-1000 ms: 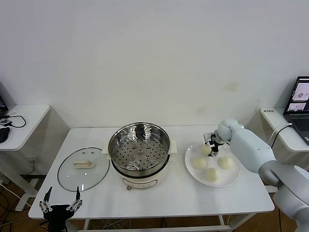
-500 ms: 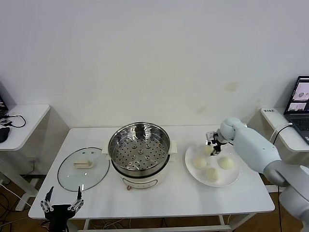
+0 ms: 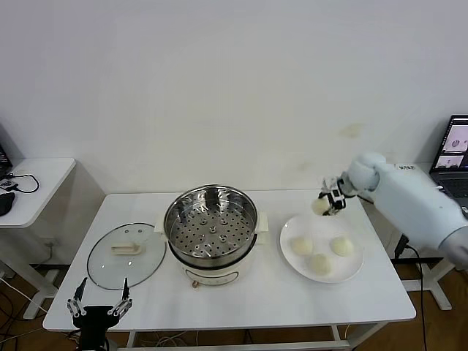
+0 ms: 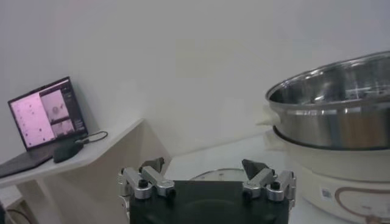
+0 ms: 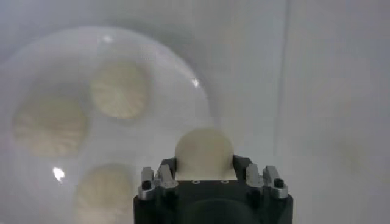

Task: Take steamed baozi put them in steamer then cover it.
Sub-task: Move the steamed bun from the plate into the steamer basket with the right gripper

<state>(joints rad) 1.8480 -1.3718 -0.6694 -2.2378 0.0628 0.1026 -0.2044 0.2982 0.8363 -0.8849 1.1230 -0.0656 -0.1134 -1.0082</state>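
I hold one small round cream-white steamed bun [image 3: 320,206] in my right gripper [image 3: 330,202], lifted clear above the far edge of the flat white round plate [image 3: 352,270], the jaws closed on its sides; the right wrist view shows the same bun [image 5: 204,152] seated between them. Three more buns [image 3: 303,246] lie on the plate below. The round shiny stainless-steel steamer [image 3: 210,219] with its perforated tray stands empty on its white base at mid-counter, well apart from the bun and toward my left. The clear glass cover [image 3: 126,254] with its cream handle lies flat on the white counter [image 3: 270,292] to the left of the steamer. My left gripper [image 3: 97,313] waits raised at the counter's near-left edge, jaws spread wide and empty.

The risk I see is in the carry: soft dough may squash or slide out of a two-point pinch if I swing fast, dropping short of the pot onto the counter. Coming in too low, I judge the bun or jaws could clip the steamer's raised rim. Releasing from too high could send it rolling against the wall, crowding space for the other three.
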